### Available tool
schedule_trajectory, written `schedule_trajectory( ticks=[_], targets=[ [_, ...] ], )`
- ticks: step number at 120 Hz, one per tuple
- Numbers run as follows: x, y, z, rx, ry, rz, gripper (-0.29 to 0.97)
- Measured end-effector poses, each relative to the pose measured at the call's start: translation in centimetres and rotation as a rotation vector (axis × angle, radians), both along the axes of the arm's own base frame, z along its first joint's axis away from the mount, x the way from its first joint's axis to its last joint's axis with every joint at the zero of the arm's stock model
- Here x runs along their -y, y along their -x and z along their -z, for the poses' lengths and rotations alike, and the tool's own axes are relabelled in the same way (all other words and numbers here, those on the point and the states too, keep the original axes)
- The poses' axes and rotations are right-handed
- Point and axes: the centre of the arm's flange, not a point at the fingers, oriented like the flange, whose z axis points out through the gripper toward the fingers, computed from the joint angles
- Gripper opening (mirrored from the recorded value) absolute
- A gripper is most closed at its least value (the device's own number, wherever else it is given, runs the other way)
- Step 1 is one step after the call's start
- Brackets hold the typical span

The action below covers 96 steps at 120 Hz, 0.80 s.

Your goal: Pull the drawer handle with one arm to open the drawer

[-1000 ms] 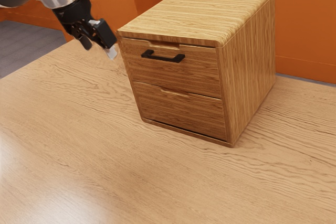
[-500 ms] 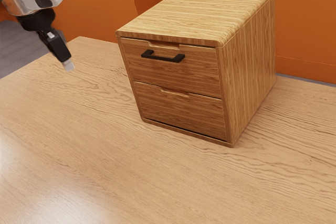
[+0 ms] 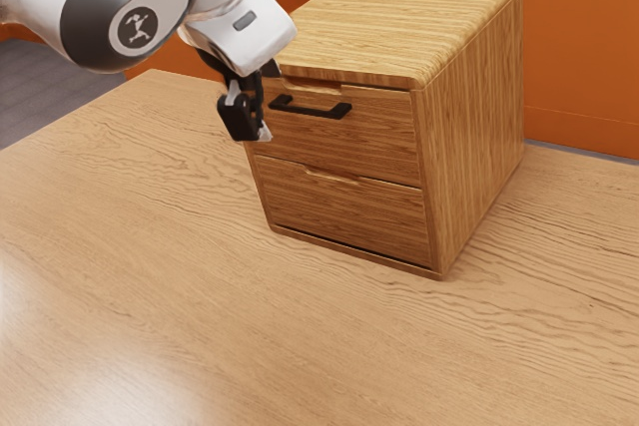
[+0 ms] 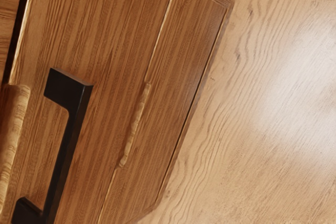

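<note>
A wooden two-drawer cabinet (image 3: 399, 37) stands on the table. Its top drawer (image 3: 374, 137) carries a black bar handle (image 3: 310, 107) and sits flush with the cabinet front. My gripper (image 3: 250, 127) hangs pointing down just off the handle's end nearest the exterior view's left, in front of the drawer's corner and apart from the bar. In the wrist view the handle (image 4: 65, 145) runs close by the hand, with the top drawer front (image 4: 110, 51) and the lower drawer front (image 4: 178, 103) beside it.
The lower drawer (image 3: 344, 209) has only a shallow notch grip. The wooden table (image 3: 200, 296) spreads wide in front of the cabinet. An orange wall (image 3: 579, 37) stands behind it, and grey floor (image 3: 40, 87) lies past the table's far left edge.
From beside the cabinet's corner my hand swung far to the exterior view's left half a second ago. It has since come back and now hangs at the handle's left end.
</note>
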Motion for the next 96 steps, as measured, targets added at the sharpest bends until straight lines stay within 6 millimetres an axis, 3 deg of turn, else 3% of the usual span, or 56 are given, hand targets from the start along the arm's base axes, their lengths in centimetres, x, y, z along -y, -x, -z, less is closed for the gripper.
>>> schedule_trajectory(
  ticks=[10,17,40,66,96],
  targets=[
    [3.1,-2.1,-0.1,-0.025,-0.023,0.085,0.66],
    [3.8,-2.3,0.1,-0.046,-0.045,0.109,0.66],
    [0.6,-3.6,0.7,-0.071,-0.088,0.099,0.66],
    [0.5,-5.7,2.8,-0.083,-0.101,0.152,0.66],
    [-2.1,-7.0,4.9,-0.101,-0.119,0.146,0.66]
  ],
)
